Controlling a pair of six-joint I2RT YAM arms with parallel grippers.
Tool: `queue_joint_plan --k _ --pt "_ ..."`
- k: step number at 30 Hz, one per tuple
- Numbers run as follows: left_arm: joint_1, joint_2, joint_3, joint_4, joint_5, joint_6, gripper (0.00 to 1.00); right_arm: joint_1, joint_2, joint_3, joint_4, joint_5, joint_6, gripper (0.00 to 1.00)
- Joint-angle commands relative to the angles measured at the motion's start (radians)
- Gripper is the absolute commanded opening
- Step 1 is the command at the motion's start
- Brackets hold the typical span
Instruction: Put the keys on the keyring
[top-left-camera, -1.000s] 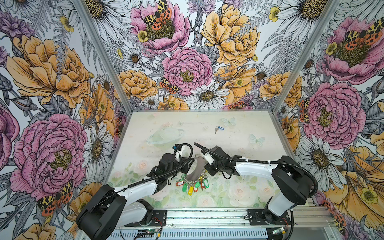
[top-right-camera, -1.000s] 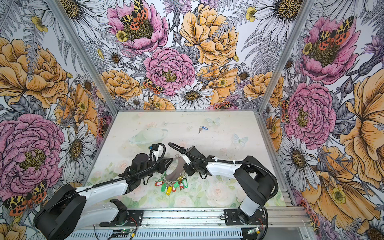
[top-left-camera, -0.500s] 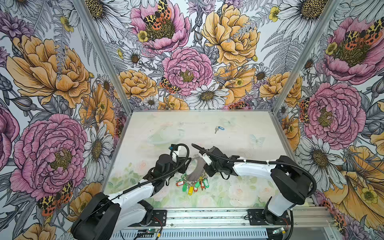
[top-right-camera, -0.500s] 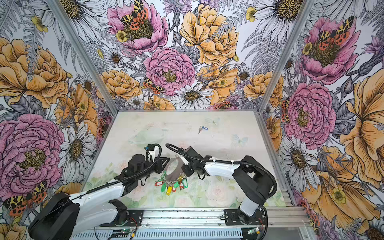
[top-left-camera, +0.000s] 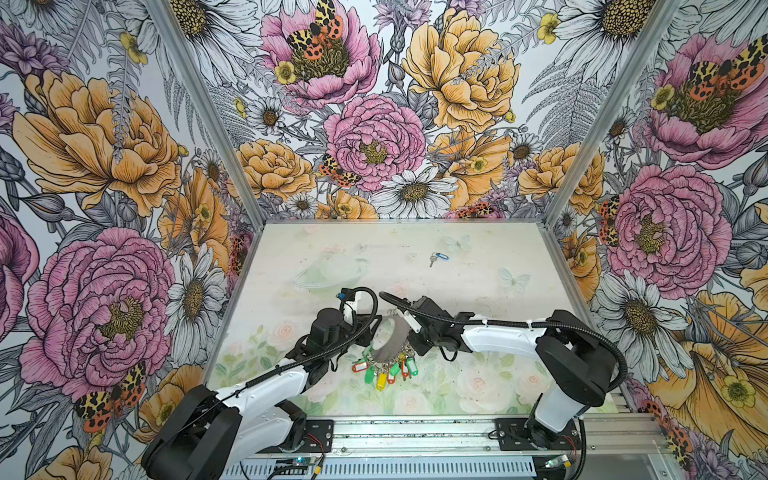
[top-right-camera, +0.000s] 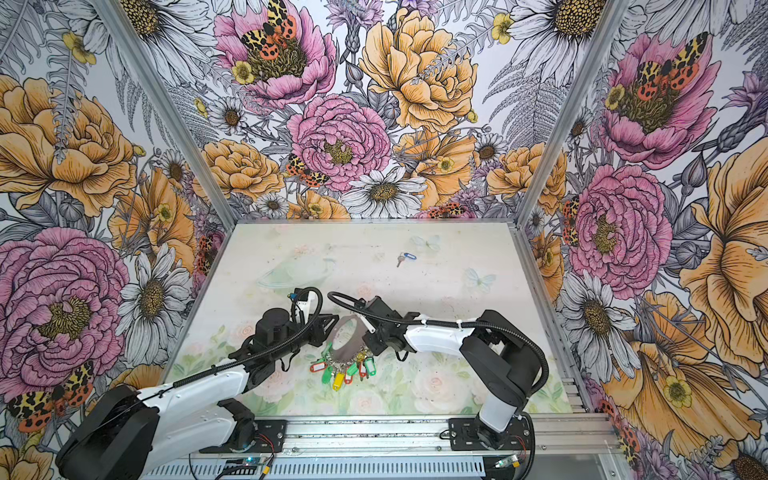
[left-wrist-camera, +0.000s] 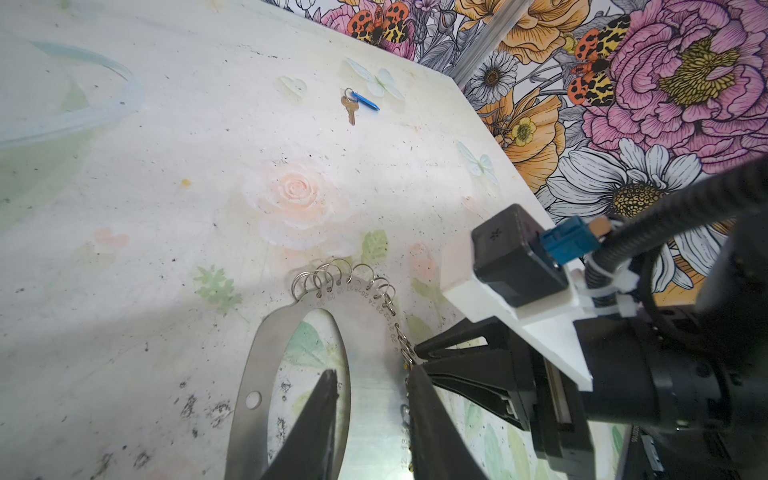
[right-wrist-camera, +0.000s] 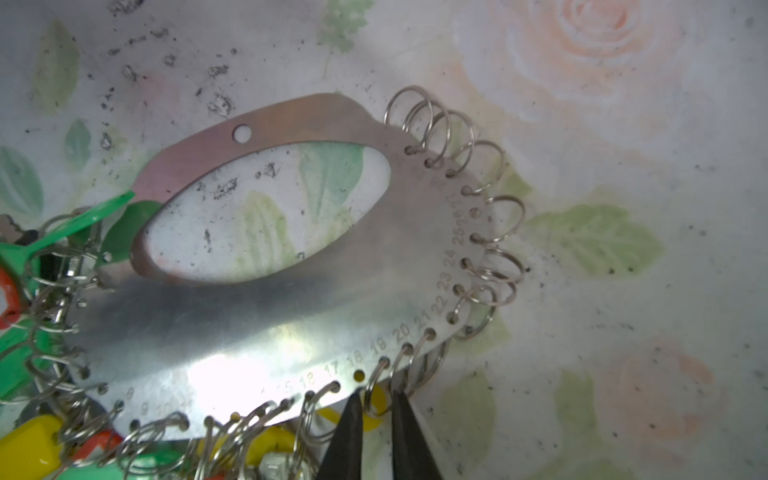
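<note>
So far nothing is threaded. The keys (top-left-camera: 438, 257), one small silvery key joined to a blue oblong tag, lie alone toward the far side of the table (top-left-camera: 332, 249), well apart from both arms in both top views. Neither gripper touches them.

Keyring (right-wrist-camera: 291, 316): near the front edge, between the two arms. It lies flat on the surface in both top views, with a bunch of coloured-tag keys (top-left-camera: 384, 370) spilling from its lower rim onto the table.

Left gripper (left-wrist-camera: 374, 392): jaws part-spread, both fingers (left-wrist-camera: 324, 411) in the air above the band, with nothing between them. Judged empty.

Right gripper (right-wrist-camera: 374, 397): tips pressed nearly together at the rim, with one wire ring (right-wrist-camera: 376, 386) beside marks 18 and 19 between them. Looks like a pinch; contact not fully clear.

Judgement: early stage, band resting on the table and a ring picked out. Left to do: fetch the blue-tag key and work it onto a ring.

Materials:
- Band: thin flat sheet metal, brushed and silvery, with a brownish-pink cast on the narrow side. Oval hole, stamped numerals, small punched holes along the rim.
- Wire rings (right-wrist-camera: 428, 116): thin, glossy, springy-looking.
- Tags: smooth plastic in green, yellow and red.
- Table: matt, pale floral print, black-speckled.
</note>
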Motion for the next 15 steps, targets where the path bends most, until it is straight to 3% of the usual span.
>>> queue_joint_plan --k 1,8,15 --pt "0.008 -0.006 -0.014 -0.007 -0.014 0.027 0.31 0.008 0.020 0.032 -0.011 0.048 0.008 0.15" --pt "0.007 -0.006 -0.018 -0.008 -0.012 0.027 0.31 0.011 0.017 0.039 -0.023 0.072 0.005 0.06" --pt "0.007 -0.004 -0.019 -0.005 -0.013 0.025 0.32 0.010 0.037 0.049 -0.029 0.093 -0.008 0.07"
